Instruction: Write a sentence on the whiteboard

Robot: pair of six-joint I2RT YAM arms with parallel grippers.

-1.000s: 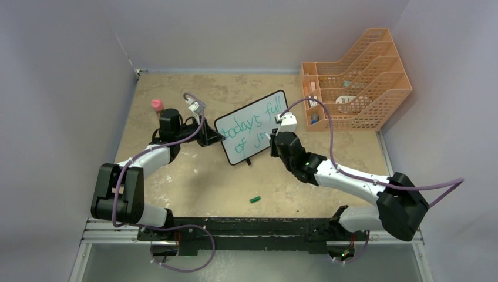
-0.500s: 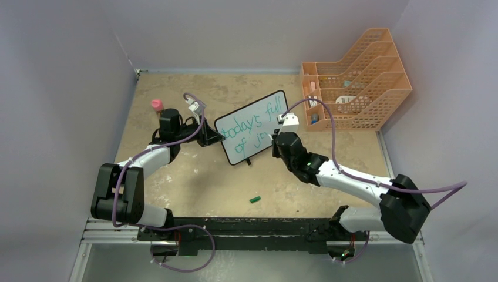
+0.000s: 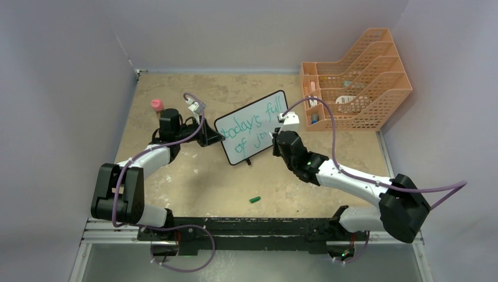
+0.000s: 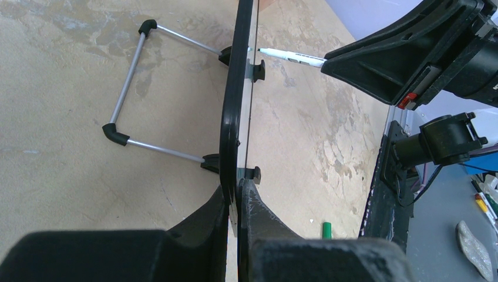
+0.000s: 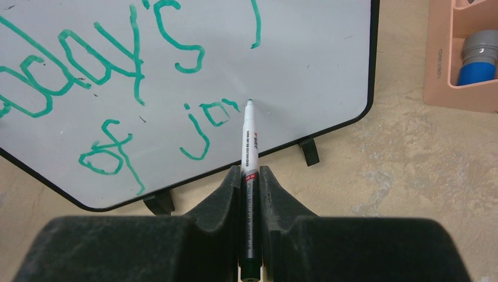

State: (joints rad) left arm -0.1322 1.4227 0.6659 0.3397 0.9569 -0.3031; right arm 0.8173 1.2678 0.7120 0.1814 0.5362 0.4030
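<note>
The whiteboard stands tilted mid-table on short black feet, with green writing "today's full of jo" on it. My left gripper is shut on the board's left edge, seen edge-on in the left wrist view. My right gripper is shut on a white marker. The marker's tip sits at the board face just right of the green "jo". The marker also shows in the left wrist view, with its tip at the board.
The green marker cap lies on the table in front of the board, also in the left wrist view. An orange mesh file rack stands at the back right. A pink-capped bottle stands behind my left arm.
My right gripper has shifted slightly right with the marker along the second line of writing. The left arm and board have not moved.
</note>
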